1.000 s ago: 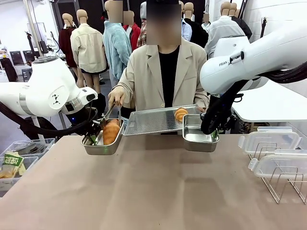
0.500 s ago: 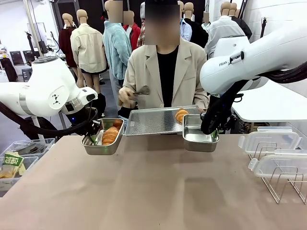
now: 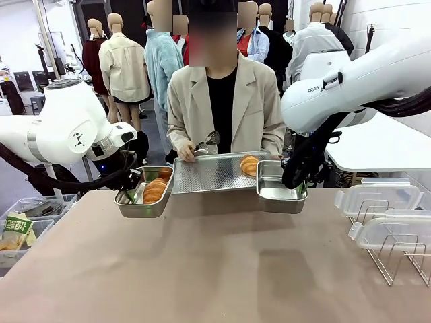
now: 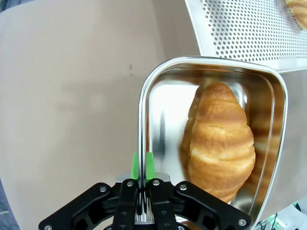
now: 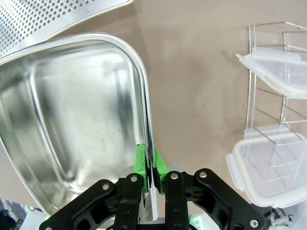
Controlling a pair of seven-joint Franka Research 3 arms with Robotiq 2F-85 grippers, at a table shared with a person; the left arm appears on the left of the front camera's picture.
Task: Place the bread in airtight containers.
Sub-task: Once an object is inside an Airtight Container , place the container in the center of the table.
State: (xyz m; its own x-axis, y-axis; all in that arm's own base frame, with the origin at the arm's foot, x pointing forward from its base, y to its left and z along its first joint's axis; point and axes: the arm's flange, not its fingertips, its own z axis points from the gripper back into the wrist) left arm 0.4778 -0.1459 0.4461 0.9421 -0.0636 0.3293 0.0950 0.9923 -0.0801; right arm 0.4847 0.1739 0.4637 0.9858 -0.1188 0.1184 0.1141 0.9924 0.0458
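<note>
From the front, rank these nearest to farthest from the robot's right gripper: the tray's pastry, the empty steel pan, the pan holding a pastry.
1. The empty steel pan: the right gripper is shut on its rim.
2. The pastry on the perforated tray: just to the pan's left.
3. The pan holding a pastry: far left side.

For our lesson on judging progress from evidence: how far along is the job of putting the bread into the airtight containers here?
Done: one bread lies in the left pan, whose rim the left gripper clamps. In hand: the right gripper clamps the empty right pan; the person holds tongs by the perforated tray, where the second bread lies. Left: that bread and both clear lids, on the wire rack.
</note>
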